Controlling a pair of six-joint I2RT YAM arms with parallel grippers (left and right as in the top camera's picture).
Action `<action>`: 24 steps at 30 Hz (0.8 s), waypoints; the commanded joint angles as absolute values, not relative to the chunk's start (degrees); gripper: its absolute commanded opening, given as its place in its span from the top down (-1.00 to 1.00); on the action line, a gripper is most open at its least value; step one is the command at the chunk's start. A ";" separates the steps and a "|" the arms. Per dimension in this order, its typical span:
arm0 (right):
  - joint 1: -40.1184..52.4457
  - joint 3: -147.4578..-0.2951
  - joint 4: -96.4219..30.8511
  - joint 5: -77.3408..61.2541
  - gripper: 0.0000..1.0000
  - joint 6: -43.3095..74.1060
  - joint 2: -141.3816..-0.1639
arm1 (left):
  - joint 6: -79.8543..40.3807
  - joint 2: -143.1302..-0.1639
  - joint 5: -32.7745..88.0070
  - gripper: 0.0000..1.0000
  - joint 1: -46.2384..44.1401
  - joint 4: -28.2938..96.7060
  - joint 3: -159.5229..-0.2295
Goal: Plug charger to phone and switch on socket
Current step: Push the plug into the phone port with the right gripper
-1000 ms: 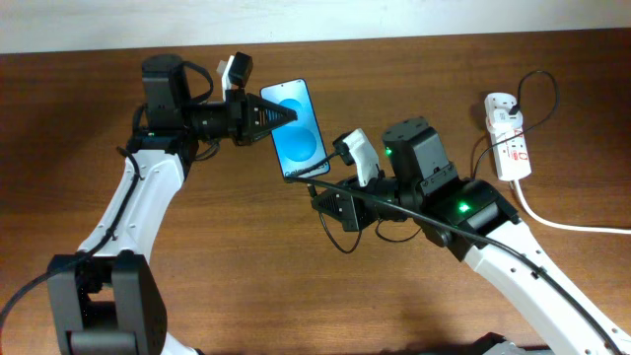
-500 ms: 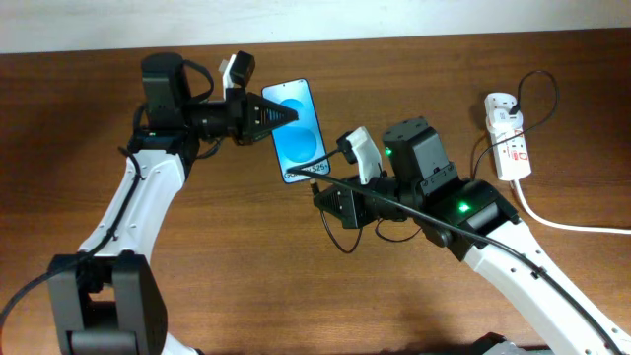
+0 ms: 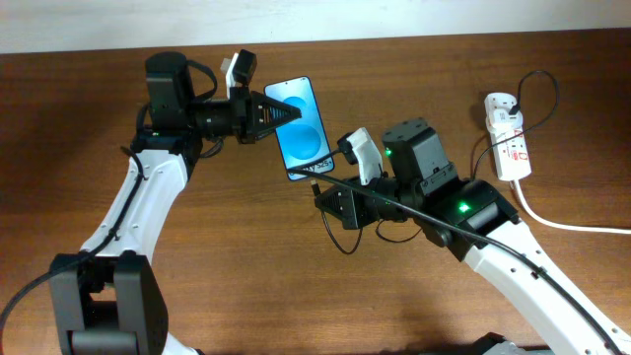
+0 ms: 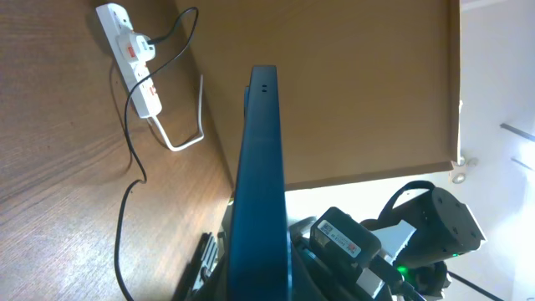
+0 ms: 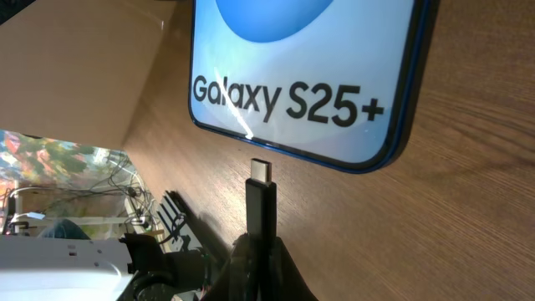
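Brown wooden table (image 3: 246,266), pale wall (image 3: 394,15), blue-screened phone (image 3: 302,128)

1. Overhead: high above, looking straight down on the whole table (image 3: 246,296).
2. Left wrist: close along the phone (image 4: 261,192) edge, facing the far socket (image 4: 132,57).
3. Right wrist: very near the phone's bottom; all views share it.

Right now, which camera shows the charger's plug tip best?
The right wrist view: the plug tip stands in the centre, sharp, just short of the bottom edge of the phone. Overhead, it is only a tiny dark speck beside the phone. The left wrist view shows the phone edge-on and no tip.
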State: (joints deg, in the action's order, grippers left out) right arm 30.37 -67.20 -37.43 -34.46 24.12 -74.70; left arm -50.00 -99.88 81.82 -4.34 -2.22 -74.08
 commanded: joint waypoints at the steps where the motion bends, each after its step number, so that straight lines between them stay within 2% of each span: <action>1: 30.76 -67.07 -37.15 -33.95 0.92 24.51 -74.65 | -50.26 -99.42 83.50 1.00 -4.36 -2.57 -74.87; 24: 30.70 -67.07 -33.15 -32.25 0.92 25.89 -74.65 | -50.06 -99.42 85.32 1.00 -4.51 -2.57 -74.87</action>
